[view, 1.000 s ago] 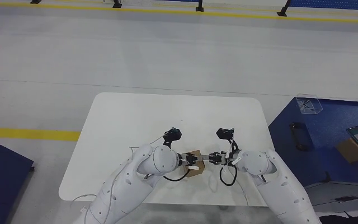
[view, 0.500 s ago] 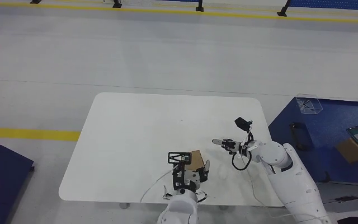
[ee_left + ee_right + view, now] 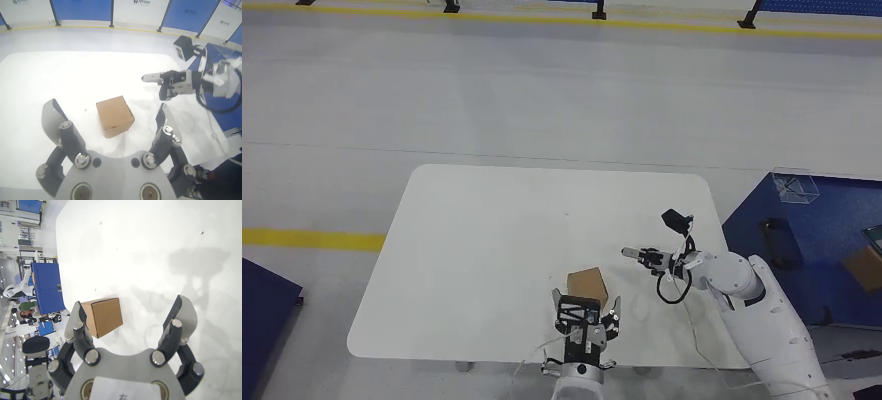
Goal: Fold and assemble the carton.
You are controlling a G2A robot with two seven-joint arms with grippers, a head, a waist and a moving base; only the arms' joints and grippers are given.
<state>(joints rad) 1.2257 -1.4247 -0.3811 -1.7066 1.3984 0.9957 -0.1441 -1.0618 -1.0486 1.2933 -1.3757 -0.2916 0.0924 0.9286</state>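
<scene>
The brown carton (image 3: pixel 586 284) stands closed as a small cube on the white table (image 3: pixel 492 230), near the front edge. Nothing touches it. My left gripper (image 3: pixel 586 303) is open just on the near side of it, fingers spread wider than the box; the left wrist view has the carton (image 3: pixel 114 115) lying a little beyond the left gripper (image 3: pixel 106 106). My right gripper (image 3: pixel 628 253) hovers to the carton's right, pointing towards it. In the right wrist view the right gripper (image 3: pixel 130 305) is open, and the carton (image 3: pixel 105 315) sits behind one finger (image 3: pixel 80 313).
A blue cabinet (image 3: pixel 802 240) stands close to the table's right side, with a clear plastic box (image 3: pixel 794 186) on it. The right arm's cable (image 3: pixel 674 292) hangs below its wrist. The back and left of the table are bare white surface.
A second ago both grippers were at the carton. They have let go: the right gripper drew off to the right, the left gripper drew back towards the front edge, and the carton stands free.
</scene>
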